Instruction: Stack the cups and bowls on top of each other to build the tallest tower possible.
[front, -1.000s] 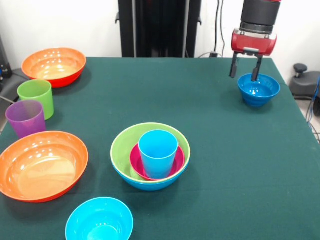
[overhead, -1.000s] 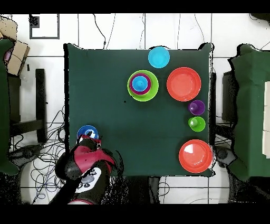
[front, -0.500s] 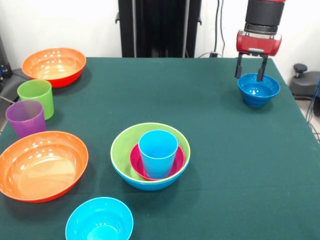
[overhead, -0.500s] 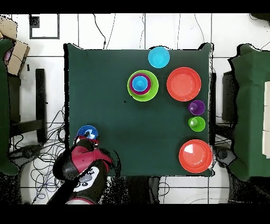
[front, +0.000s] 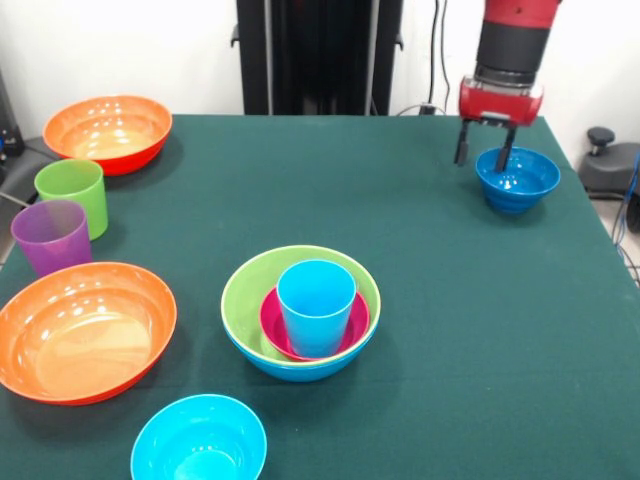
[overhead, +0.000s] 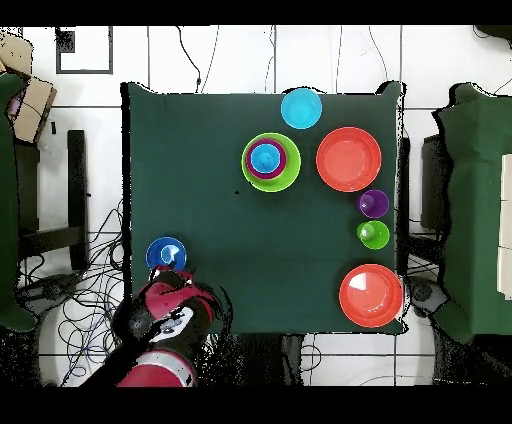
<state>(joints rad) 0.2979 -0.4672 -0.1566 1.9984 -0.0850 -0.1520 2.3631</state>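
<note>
At the desk's (front: 420, 240) corner, fingers (front: 462, 142) spread over the dark blue bowl's (front: 517, 178) rim, empty. We should pinch that rim squarely, then carry it to the tower (front: 301, 312) mid-desk.

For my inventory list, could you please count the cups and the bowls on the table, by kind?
Cups: 3 (lime green, purple, light blue)
Large bowls: 4 (orange, orange, lime green, blue beneath it)
Small bowls: 3 (magenta, cyan, dark blue)
Total: 10
</note>
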